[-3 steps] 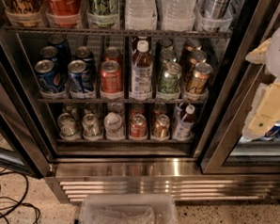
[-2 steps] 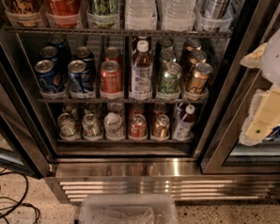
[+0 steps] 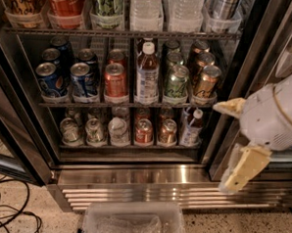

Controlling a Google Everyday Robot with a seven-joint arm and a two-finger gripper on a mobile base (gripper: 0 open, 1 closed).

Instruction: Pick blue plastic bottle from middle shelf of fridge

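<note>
In the one camera view my claw [image 3: 225, 145] has dropped lower and swung left from the right edge over the last second. Its white wrist now fills that side, just outside the fridge [image 3: 133, 172] opening, by the door post. Its two pale fingers [image 3: 245, 168] stand wide apart with nothing between them. The blue plastic bottle [image 3: 147, 75] has not moved: it stands upright at the front of the middle shelf [image 3: 53, 103], between a red can [image 3: 115, 80] and a green can [image 3: 176, 81]. I judge the approach has begun, but I am below and well right of the bottle, so the reach is yet to do.
</note>
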